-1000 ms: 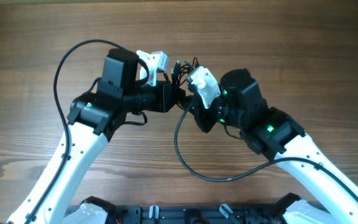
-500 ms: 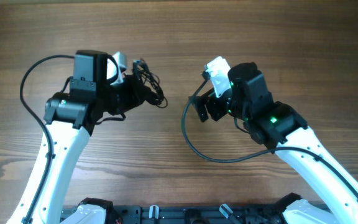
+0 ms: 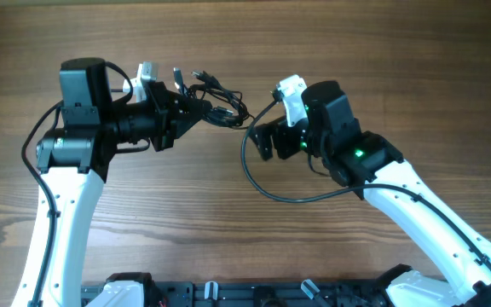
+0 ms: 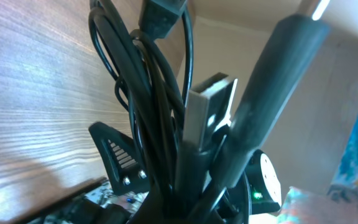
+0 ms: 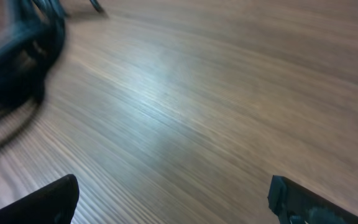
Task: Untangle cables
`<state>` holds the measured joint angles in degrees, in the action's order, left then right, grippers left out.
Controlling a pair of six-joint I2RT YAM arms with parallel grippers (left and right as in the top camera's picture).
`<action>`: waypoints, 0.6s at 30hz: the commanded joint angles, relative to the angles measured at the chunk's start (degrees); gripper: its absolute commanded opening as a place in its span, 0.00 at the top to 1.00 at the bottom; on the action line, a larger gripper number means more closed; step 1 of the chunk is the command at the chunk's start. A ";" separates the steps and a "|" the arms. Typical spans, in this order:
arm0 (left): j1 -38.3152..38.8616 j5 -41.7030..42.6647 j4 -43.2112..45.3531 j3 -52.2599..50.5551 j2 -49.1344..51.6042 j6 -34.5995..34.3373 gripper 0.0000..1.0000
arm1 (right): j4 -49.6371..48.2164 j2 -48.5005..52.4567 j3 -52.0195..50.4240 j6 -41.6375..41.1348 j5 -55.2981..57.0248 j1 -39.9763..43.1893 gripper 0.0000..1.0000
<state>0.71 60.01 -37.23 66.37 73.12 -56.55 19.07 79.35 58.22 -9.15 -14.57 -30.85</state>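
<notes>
The cables (image 3: 217, 101) are a tangle of thin dark wires with small plug ends, held above the wooden table left of centre. My left gripper (image 3: 184, 116) points right and is shut on the tangle's left end. In the left wrist view the cables (image 4: 148, 93) fill the frame, with a silvery plug (image 4: 207, 118) among them, and the left gripper (image 4: 188, 208) is clamped at their base. My right gripper (image 3: 262, 141) sits just right of the tangle, open and apart from it. The right gripper (image 5: 179, 202) shows wide-spread fingers over bare wood, with the cables (image 5: 17, 56) blurred at the top left.
The right arm's own thick black cable (image 3: 267, 189) loops down over the table below the right gripper. The left arm's black cable (image 3: 34, 145) arcs at the far left. The arm bases' black rail (image 3: 245, 294) lines the front edge.
The right gripper has opened and let go of the cables, and the two grippers pulled apart. The left gripper kept the tangle, swung left, then turned it back toward the right gripper.
</notes>
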 commanded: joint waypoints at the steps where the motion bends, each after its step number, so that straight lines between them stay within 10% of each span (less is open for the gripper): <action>1: -0.74 2.58 0.44 0.04 -1.22 -12.37 0.96 | -7.63 0.37 -0.20 0.81 -18.14 -0.11 0.00; 5: -1.79 5.79 6.64 0.04 -1.22 -20.76 0.96 | -18.40 0.37 -0.20 -4.83 -28.20 -0.11 0.02; 11: -1.79 13.03 23.28 0.04 -1.22 -29.09 0.96 | -24.22 0.37 -0.20 -6.12 -30.47 -0.11 0.34; 15: -1.79 14.78 29.33 0.04 -1.22 -30.71 0.96 | -24.44 0.37 -0.20 -6.10 -29.18 -0.11 0.96; 18: -1.81 15.02 29.33 0.04 -1.22 -30.69 0.96 | -22.62 0.37 -0.20 -6.21 -23.37 -0.09 0.96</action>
<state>-1.15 73.03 -8.43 66.00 72.58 -86.50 -4.82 79.46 57.78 -15.16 -42.09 -30.59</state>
